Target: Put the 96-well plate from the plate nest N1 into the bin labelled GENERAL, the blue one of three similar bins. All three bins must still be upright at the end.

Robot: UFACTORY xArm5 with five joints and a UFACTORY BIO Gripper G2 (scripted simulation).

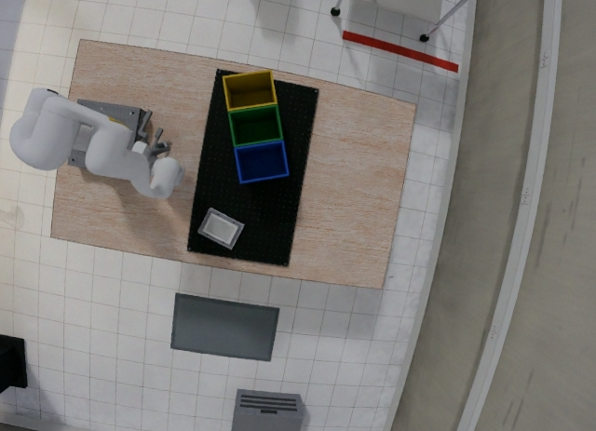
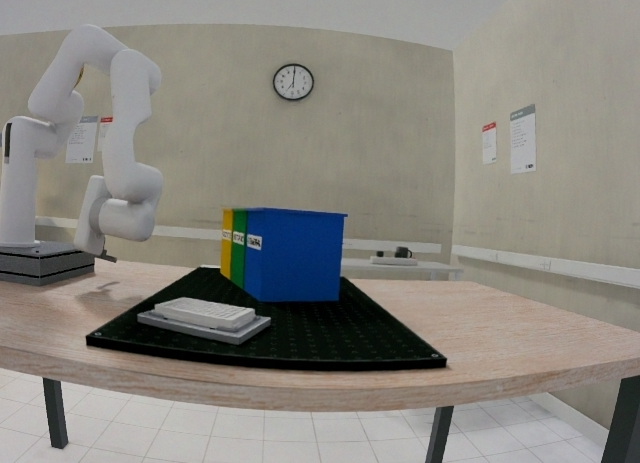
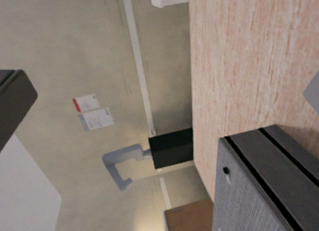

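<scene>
The white 96-well plate (image 1: 221,227) (image 2: 199,312) lies flat in the grey plate nest (image 1: 233,244) (image 2: 235,338), near the front left corner of the black board. The blue bin (image 1: 262,162) (image 2: 299,256) stands upright and looks empty from above; its label is too blurred to read. The green bin (image 1: 256,125) (image 2: 238,256) and yellow bin (image 1: 250,90) (image 2: 225,246) stand upright in a row behind it. My gripper (image 1: 153,122) (image 3: 169,94) is open and empty, beside the robot base, well away from the plate and bins. Its fingers are partly hidden in the exterior view.
The black perforated board (image 1: 262,224) (image 2: 330,339) carries the nest and bins on the wooden table (image 1: 356,186) (image 2: 516,318). The grey base block (image 1: 105,110) (image 2: 51,267) (image 3: 249,191) is close to the gripper. The three bins stand side by side, nearly touching.
</scene>
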